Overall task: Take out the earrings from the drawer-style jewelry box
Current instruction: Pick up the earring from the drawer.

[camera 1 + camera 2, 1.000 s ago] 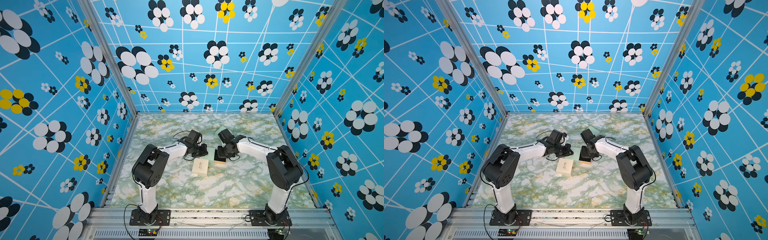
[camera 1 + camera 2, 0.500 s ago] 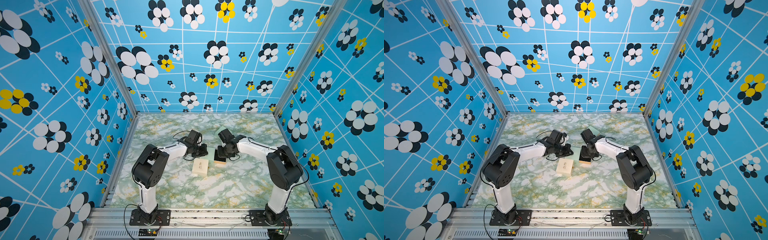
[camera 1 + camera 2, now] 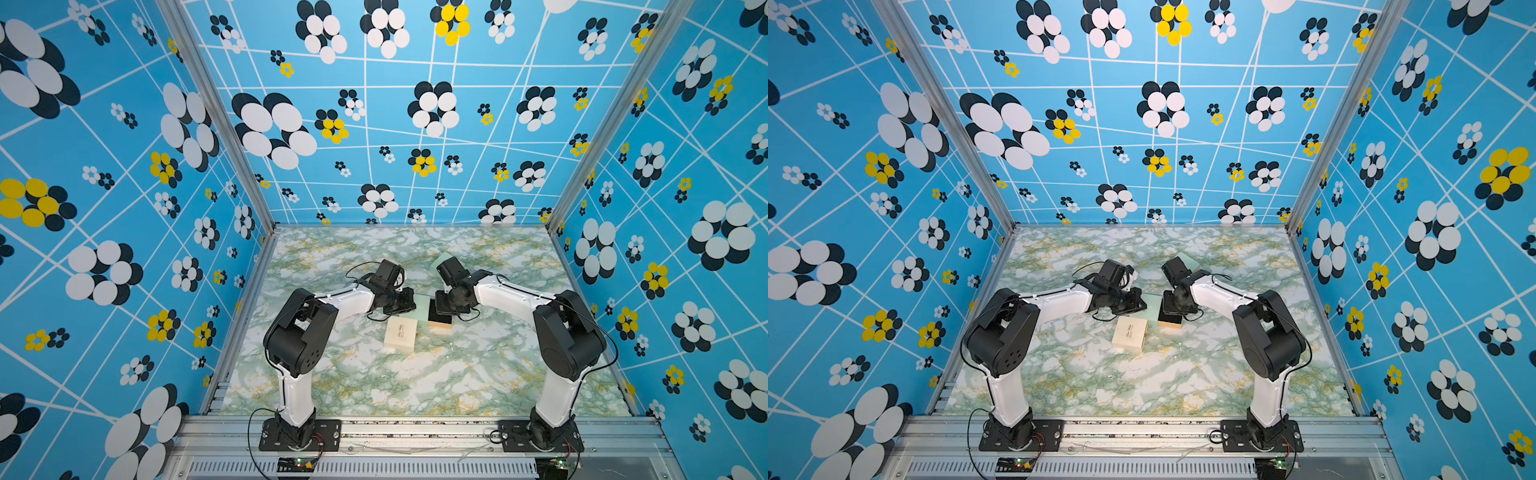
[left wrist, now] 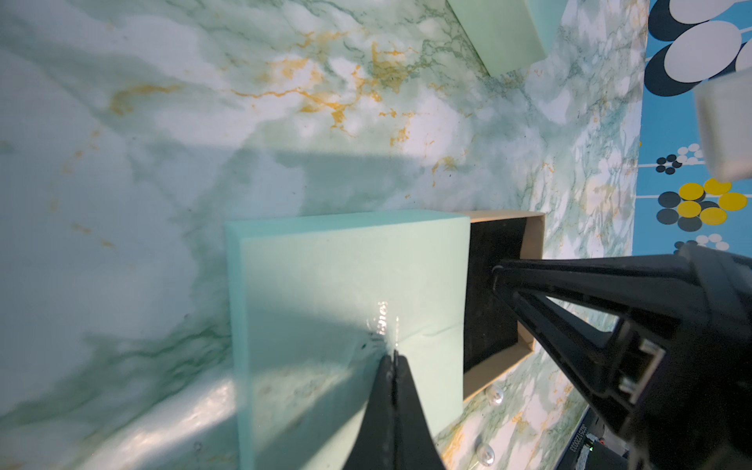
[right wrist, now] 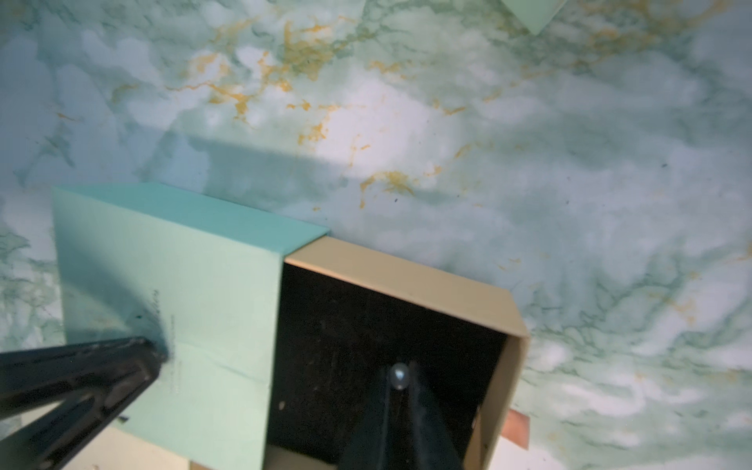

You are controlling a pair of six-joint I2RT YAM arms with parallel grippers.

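Pinching earring [image 5: 398, 376] over drawer [image 5: 407, 280], rim nearby

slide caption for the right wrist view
Right gripper pinches a pearly earring at the open drawer; left gripper pins the mint sleeve.

Enclosure, three-sided. Back wall [image 3: 395, 124], left wall [image 3: 104, 208] and right wall [image 3: 685, 208]: bright blue panels crossed by thin white lines, printed with flower clusters of white ovals over black, some yellow over black, in mixed sizes.
Frame: silvery aluminium profiles, left post [image 3: 216, 116] and right post [image 3: 602, 124], rising from the rear corners of the tabletop.
Tabletop [image 3: 374, 374]: marble-look sheet, white and pale green with ochre veins, slightly glossy.
Front edge: silvery metal rail [image 3: 415, 432] across the full width, slotted grey strip [image 3: 415, 467] below it.
Light: bright and even; a straight-edged shadow [image 5: 264, 158] lies across the tabletop in the right wrist view.
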